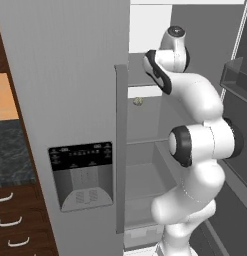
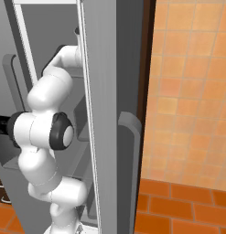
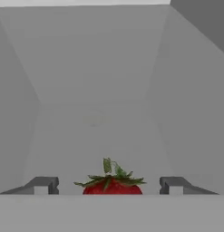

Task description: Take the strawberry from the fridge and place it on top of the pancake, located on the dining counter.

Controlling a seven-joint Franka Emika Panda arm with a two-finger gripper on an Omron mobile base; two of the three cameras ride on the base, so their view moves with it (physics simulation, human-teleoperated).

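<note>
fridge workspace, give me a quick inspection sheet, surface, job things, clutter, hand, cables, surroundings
surface: grey fridge shelf, bare apart from the fruit
job's things: strawberry on the shelf, between the fingers with a gap on each side; fridge right door open, left door shut
clutter: small pale ball on a fridge shelf
hand: open around the strawberry, not gripping it
cables: nothing seen
surroundings: dispenser panel in the left door; dark counter and wood drawers left of the fridge; orange tiled wall to the right
</note>
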